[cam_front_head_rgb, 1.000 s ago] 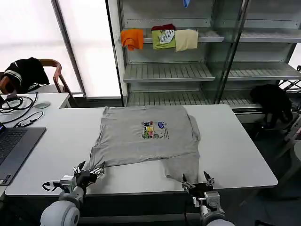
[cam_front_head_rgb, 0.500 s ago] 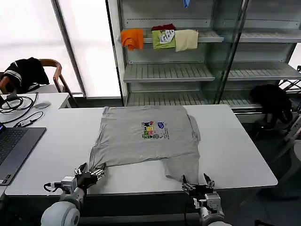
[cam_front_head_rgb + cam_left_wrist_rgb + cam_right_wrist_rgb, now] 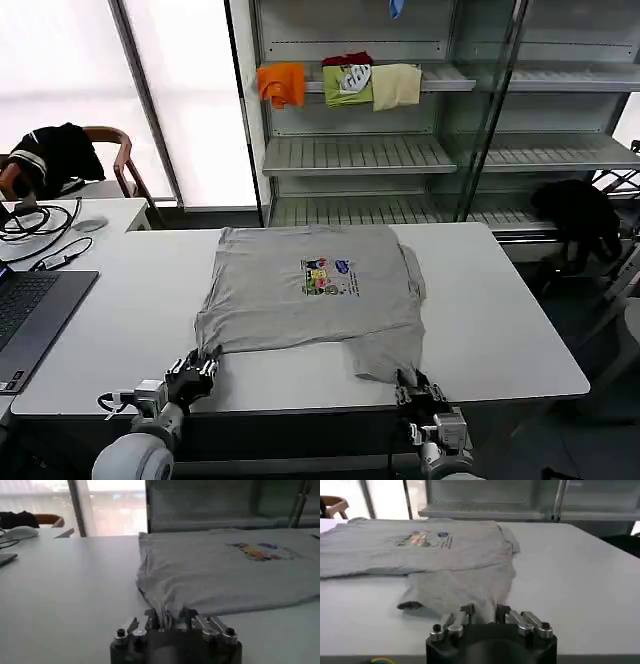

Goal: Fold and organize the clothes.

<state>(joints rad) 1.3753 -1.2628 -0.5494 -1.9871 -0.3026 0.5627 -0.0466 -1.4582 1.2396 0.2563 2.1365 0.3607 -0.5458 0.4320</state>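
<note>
Item: light grey T-shirt (image 3: 312, 295) with small multicoloured chest print (image 3: 327, 277). Spread print-up across the middle of the white worktop (image 3: 520, 330), collar toward the right, hem toward the left; a sleeve sticking out toward the near right.

Left end effector (image 3: 193, 368): at the near-left hem corner, low on the worktop. Clamped on bunched cloth, as seen in the left wrist view (image 3: 167, 621), where the fabric gathers between closed fingers.

Right end effector (image 3: 417, 388): at the near-right sleeve, by the worktop's near edge. Fingers drawn close on the sleeve's lower edge in the right wrist view (image 3: 484, 613); apparently clamped on the shirt.

Purpose, judged: both near corners pinched so that the near side can be lifted evenly and carried toward the far side for a lengthwise fold.

Surroundings: laptop (image 3: 35, 310) at near left; orange, green and cream garments (image 3: 340, 82) on the far shelf; black garment (image 3: 55, 152) on a chair.
</note>
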